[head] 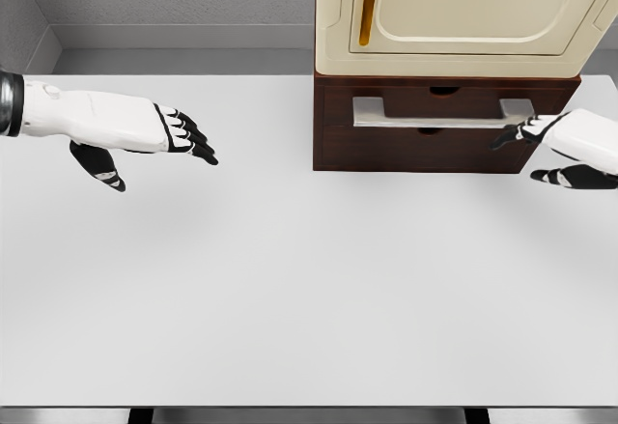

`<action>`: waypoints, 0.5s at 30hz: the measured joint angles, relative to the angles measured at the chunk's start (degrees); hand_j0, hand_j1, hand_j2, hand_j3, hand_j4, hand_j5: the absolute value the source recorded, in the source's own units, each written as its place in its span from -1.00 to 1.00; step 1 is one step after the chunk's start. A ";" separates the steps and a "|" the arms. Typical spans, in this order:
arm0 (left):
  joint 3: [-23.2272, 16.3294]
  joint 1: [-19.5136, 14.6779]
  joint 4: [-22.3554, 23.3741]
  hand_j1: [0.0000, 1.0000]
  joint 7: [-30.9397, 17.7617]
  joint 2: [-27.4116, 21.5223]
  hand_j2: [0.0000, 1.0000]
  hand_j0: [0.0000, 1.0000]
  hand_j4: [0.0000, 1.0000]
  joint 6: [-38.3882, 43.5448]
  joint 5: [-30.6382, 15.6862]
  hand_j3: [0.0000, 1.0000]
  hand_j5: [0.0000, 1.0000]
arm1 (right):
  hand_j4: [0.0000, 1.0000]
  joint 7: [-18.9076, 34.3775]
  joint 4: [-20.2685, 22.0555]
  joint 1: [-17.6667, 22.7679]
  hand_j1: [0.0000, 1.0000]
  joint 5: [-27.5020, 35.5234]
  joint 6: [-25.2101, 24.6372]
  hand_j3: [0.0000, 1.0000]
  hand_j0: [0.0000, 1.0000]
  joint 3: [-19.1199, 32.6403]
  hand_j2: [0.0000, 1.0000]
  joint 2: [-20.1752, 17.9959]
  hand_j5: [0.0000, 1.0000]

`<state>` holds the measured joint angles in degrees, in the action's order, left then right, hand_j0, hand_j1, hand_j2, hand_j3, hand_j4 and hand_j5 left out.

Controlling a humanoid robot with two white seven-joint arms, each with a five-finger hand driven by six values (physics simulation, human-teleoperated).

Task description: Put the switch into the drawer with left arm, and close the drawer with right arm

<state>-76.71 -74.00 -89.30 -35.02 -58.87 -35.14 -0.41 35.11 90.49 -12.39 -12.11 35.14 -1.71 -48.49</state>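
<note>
A: Start at the left. What is the left hand point(145, 132) doing?

B: It hovers over the white table point(290, 289), well apart from everything else, fingers stretched out and loosely spread, thumb hanging below. It holds nothing.

A: And the switch?

B: I cannot find it. Nothing lies on the bare tabletop, and the left hand is empty. Judging by that, it may already sit inside the drawer, but the drawer's inside is hidden from here.

A: Move right, then.

B: A dark wooden drawer unit point(386, 149) stands at the back of the table, with a cream appliance point(463, 14) on top. A pale grey handle bar point(439, 112) runs left to right across the drawer front point(338, 105). How far the drawer is pulled out, I cannot tell.

A: The right hand point(570, 149)?

B: It is at the bar's right end, fingertips point(512, 136) touching or just beside it, fingers extended, gripping nothing. It is far nearer the drawer than the left. The front faces the robot, so I judge closing calls for a push straight back.
</note>
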 measured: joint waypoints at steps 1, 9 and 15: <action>0.00 0.00 0.00 1.00 0.00 0.00 1.00 1.00 1.00 0.00 0.00 1.00 1.00 | 0.48 -0.01 -0.04 0.35 0.48 -0.01 0.01 0.48 0.48 0.06 0.48 -0.11 0.48; 0.01 0.79 -0.13 1.00 0.00 0.04 1.00 1.00 1.00 -0.01 -0.04 1.00 1.00 | 0.50 -0.06 0.00 3.34 0.50 -0.28 0.05 0.50 0.50 1.58 0.50 -0.46 0.50; 0.61 1.41 -0.47 1.00 0.00 -0.34 1.00 1.00 1.00 0.00 -0.58 1.00 1.00 | 1.00 -0.08 1.44 7.03 1.00 -2.10 0.05 1.00 1.00 1.58 1.00 -0.64 1.00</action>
<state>-76.10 -72.60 -89.77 -35.02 -59.21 -35.14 -0.99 35.03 91.93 -5.36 -14.21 35.19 -0.13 -49.13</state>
